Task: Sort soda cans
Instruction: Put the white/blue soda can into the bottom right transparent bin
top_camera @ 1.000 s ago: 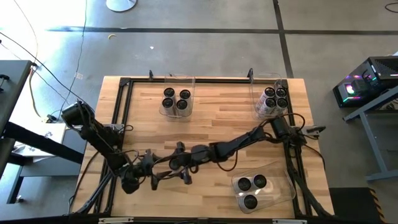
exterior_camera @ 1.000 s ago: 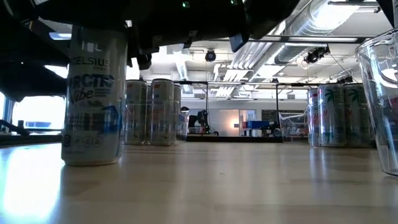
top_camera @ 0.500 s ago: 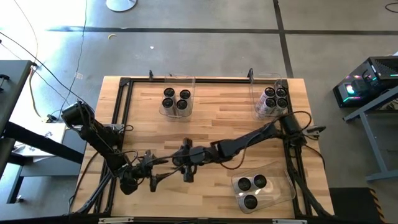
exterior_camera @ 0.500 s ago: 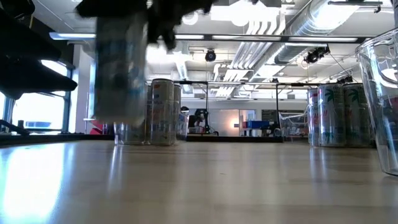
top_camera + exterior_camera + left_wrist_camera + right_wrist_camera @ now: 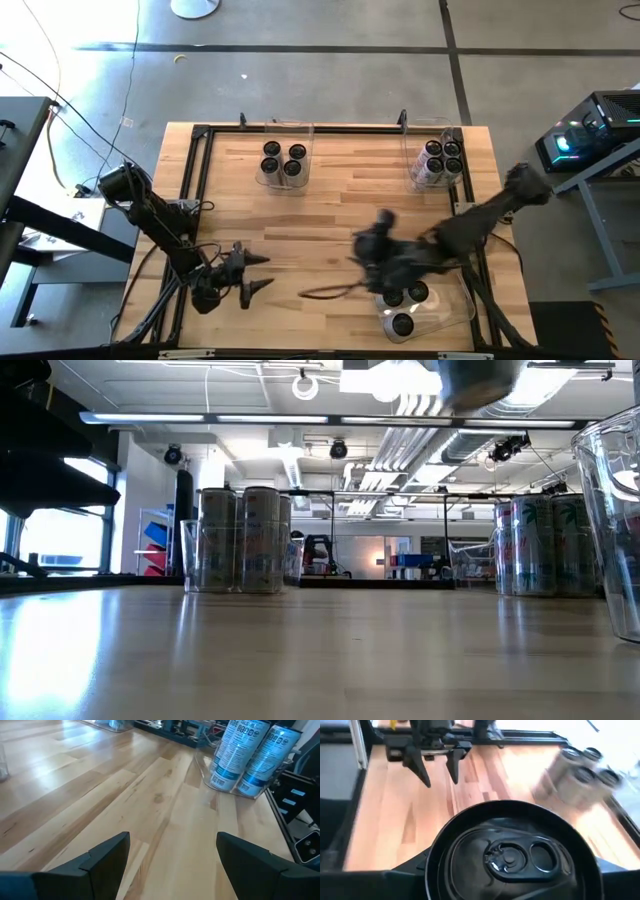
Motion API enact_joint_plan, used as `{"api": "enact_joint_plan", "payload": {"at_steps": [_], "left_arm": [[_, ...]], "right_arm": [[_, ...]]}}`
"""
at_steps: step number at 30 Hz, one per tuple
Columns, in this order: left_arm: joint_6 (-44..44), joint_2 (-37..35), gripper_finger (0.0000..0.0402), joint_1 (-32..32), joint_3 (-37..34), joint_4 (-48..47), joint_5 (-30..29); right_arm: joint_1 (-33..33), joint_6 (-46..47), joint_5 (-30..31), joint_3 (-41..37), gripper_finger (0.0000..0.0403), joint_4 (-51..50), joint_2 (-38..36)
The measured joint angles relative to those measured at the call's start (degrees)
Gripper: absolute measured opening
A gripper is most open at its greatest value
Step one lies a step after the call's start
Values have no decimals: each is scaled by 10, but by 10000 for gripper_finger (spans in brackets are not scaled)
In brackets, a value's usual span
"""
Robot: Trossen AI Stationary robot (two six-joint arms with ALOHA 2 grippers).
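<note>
Dark jointed arms (image 5: pixel 150 215), black cables (looping), pointed fingers (image 5: pixel 105 855).

One soda can (image 5: pixel 512 857) rides upright in the right claw (image 5: pixel 385 262), dark top showing. The other cans stand upright in three clusters (image 5: pixel 283 160) (image 5: pixel 441 156) (image 5: pixel 404 305).

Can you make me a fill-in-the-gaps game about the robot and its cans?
1. The soda can in the air is held by the ___ gripper.
2. The left gripper waits low over the table with its fingers ___.
3. The clear bin beside the right arm has ___ soda cans standing in it.

Missing words: right; open; three.
</note>
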Motion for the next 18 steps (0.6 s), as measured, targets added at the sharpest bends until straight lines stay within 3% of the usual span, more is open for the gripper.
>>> {"api": "enact_joint_plan", "payload": {"at_steps": [4,10,14,18], "left_arm": [[13,0,291,8,0,0,-1],[10,0,291,26,0,2,-1],[10,0,291,39,0,7,0],[10,0,291,52,0,9,12]], "right_arm": [[80,131,38,0,232,-116,-71],[187,329,33,0,232,-278,-106],[239,430,-5,0,232,-352,-96],[276,459,-43,0,232,-347,-80]]}}
